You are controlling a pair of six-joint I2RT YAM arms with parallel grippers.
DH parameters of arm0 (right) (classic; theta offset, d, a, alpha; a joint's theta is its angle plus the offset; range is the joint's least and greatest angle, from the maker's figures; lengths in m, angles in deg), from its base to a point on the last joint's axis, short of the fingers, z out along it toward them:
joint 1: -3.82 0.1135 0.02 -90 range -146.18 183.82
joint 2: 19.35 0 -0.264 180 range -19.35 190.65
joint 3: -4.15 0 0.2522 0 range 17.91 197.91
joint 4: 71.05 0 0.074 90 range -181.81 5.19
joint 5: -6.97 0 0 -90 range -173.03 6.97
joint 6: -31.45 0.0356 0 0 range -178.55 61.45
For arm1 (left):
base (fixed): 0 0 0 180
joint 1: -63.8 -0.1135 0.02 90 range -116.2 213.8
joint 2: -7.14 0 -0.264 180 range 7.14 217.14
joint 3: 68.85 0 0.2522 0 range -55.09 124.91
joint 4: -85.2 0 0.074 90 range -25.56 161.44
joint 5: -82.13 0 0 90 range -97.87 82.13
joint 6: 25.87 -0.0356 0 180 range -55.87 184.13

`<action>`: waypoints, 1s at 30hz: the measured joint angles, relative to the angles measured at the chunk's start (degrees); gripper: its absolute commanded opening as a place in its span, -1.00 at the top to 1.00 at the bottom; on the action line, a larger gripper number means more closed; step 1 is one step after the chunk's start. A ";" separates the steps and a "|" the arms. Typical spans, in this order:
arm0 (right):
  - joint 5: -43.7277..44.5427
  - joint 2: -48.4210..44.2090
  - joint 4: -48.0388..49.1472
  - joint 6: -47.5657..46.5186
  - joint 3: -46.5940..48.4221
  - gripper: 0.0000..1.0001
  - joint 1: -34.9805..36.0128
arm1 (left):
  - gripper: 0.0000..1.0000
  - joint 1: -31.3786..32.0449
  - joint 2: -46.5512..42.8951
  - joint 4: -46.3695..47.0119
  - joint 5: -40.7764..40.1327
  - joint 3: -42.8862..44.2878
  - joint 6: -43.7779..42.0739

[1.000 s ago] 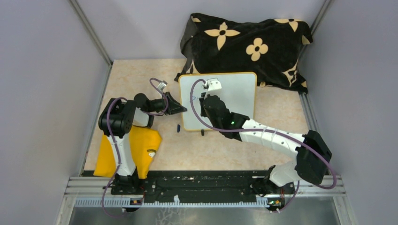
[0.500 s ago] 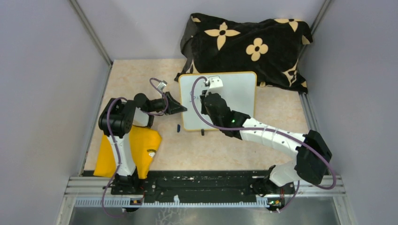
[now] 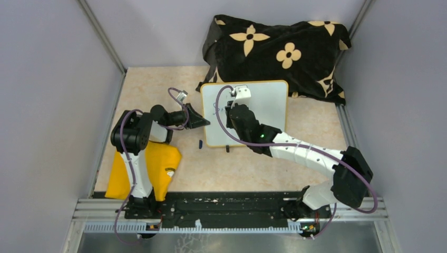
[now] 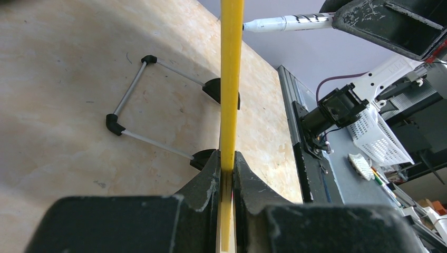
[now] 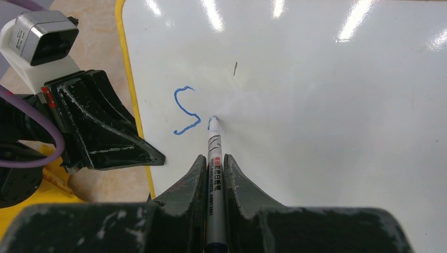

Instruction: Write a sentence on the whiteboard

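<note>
Yellow rim of the whiteboard, mid-table, sits pinched in my left gripper. Over the last second my right gripper, clamped on the marker, has shifted its tip just right of a blue squiggle. I judge a second letter is beginning.

Black cloth with tan flowers, bunched, at 12–1 o'clock, far edge of beige table. Yellow object, soft-looking, kind unclear, lies at 8 o'clock, near black front rail at 6 o'clock. Small dark blue piece on table, just off centre toward 8 o'clock. Grey walls at 9, 12, 3 o'clock. White basket beyond table, in left wrist view.
</note>
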 measured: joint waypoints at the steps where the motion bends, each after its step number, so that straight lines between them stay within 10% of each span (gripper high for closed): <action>1: 0.02 -0.07 0.00 0.00 -0.02 1.00 0.00 | 1.00 0.00 0.00 -0.02 0.00 0.00 0.00; 30: 0.31 -2.64 0.26 1.11 -3.56 1.00 -0.37 | 1.00 0.00 0.11 0.00 0.07 0.00 0.02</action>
